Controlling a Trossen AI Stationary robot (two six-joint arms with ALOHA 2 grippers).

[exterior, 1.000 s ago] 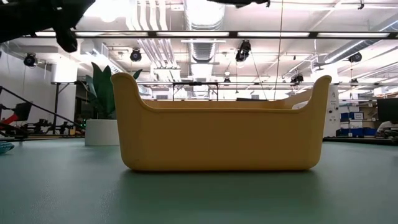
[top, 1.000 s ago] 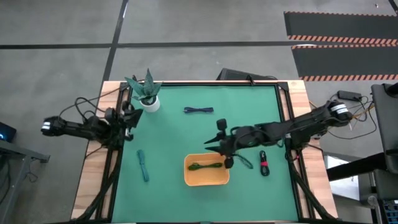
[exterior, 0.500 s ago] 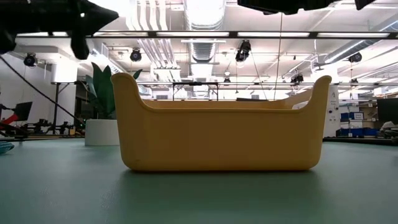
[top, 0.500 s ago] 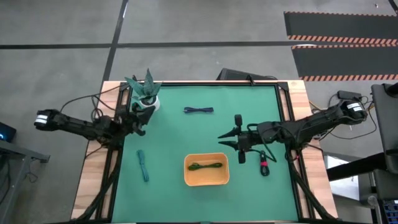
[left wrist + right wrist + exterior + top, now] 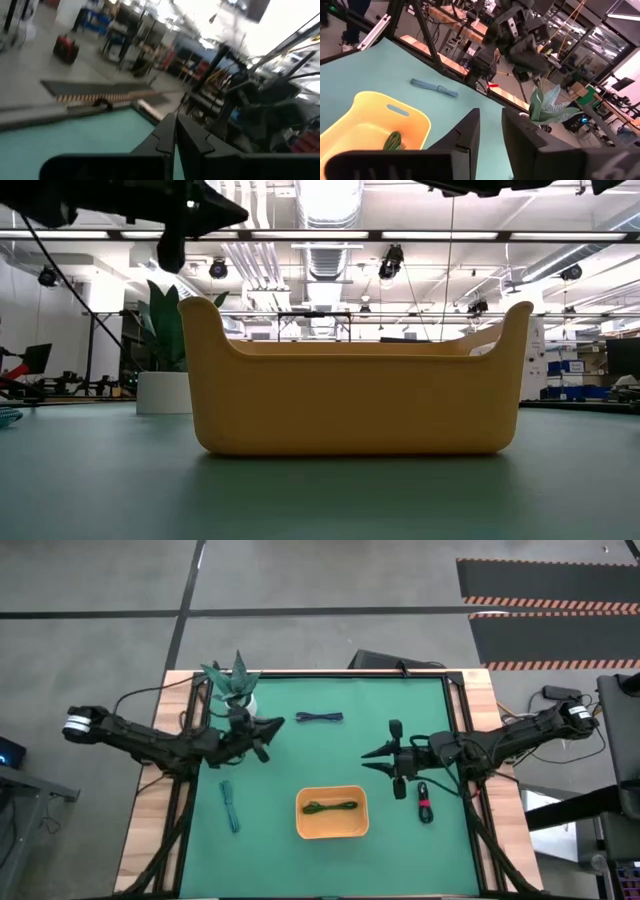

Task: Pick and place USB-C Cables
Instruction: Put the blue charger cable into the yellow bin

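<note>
1 cable sits in the tray (image 5: 332,827) so far: the green cable (image 5: 331,807). 3 lie loose on the green table (image 5: 300,755): the blue cable (image 5: 319,718) at the far side, the teal cable (image 5: 230,806) well left of the tray, and the black cable (image 5: 424,803) with its red band just right of it.

The step in hand looks like the approach to the next pick. The left gripper (image 5: 270,726) hangs above the table near the plant (image 5: 233,686), fingers pressed together in its wrist view, pointed toward the blue cable. The right gripper (image 5: 378,754) hovers empty above the table, near the black cable, fingers slightly apart.

Next, I judge, the left gripper must spread, descend over the blue cable and close on it, then carry it to the tray.

Count: 4 cables, 1 tray, 1 plant, 2 arms.
</note>
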